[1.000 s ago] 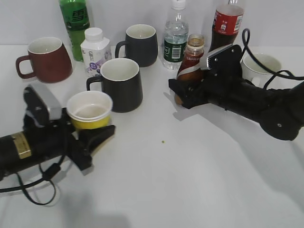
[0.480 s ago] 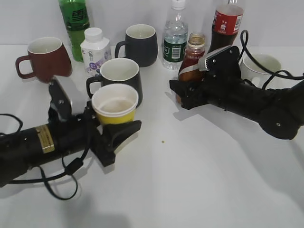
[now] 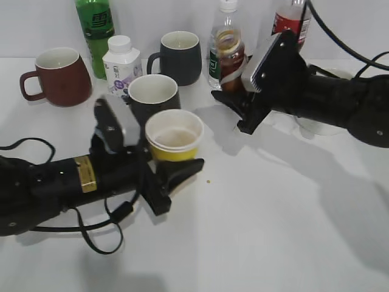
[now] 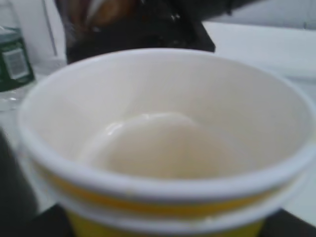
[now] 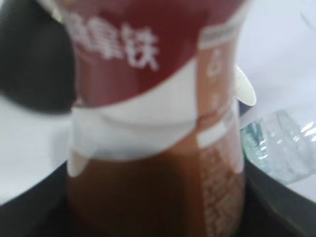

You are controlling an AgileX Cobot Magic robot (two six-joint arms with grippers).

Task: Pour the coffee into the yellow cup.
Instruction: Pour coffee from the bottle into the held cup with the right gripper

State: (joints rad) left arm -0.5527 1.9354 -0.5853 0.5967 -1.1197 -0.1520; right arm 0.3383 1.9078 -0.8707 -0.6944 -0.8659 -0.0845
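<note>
My left gripper (image 3: 173, 167) is shut on the yellow cup (image 3: 174, 135) and holds it upright near the table's middle; its white inside fills the left wrist view (image 4: 163, 143). My right gripper (image 3: 234, 103) is shut on the coffee bottle (image 3: 228, 58), a small open brown bottle with a red-brown-white label, lifted off the table behind and to the right of the cup. The bottle fills the right wrist view (image 5: 158, 128), brown liquid in its lower part.
A black mug (image 3: 152, 94) stands just behind the cup. Another black mug (image 3: 177, 56), a red mug (image 3: 58, 76), a green bottle (image 3: 95, 30), a white milk bottle (image 3: 120, 64), a water bottle (image 3: 222, 24), a cola bottle (image 3: 290, 24) and a white mug (image 3: 325, 121) stand behind.
My left gripper has carried the yellow cup to the right, toward the table's middle. My right gripper has lifted the coffee bottle up off the table and a little left.
</note>
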